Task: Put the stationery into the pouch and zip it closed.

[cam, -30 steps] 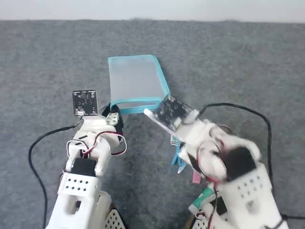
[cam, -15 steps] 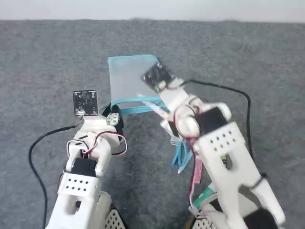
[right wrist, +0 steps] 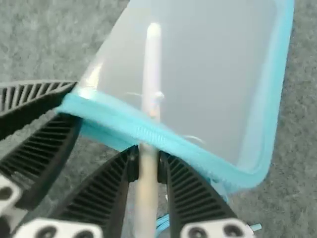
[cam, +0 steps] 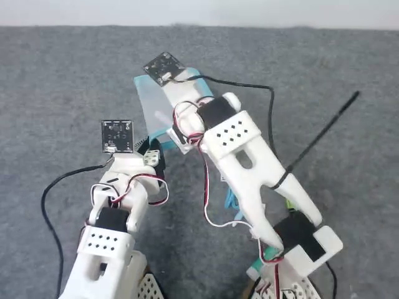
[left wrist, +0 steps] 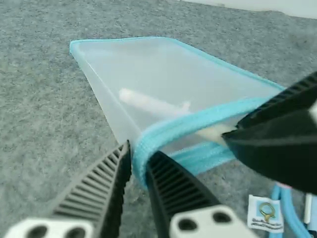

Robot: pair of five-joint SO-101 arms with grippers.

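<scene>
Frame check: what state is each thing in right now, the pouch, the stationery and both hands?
pouch: unzipped, mouth open.
white pen: partly inside the pouch.
left hand: shut on the pouch's zip edge.
right hand: shut on the white pen.
blue stationery: on the table, outside the pouch.

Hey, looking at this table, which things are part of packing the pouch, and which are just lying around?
For the job: pouch, its zip edge pinched by the left gripper; white pen in the right gripper, tip inside the pouch; blue item and green item near the right arm, probably more stationery.
Just lying about: grey mat; black cable by the left arm.
</scene>
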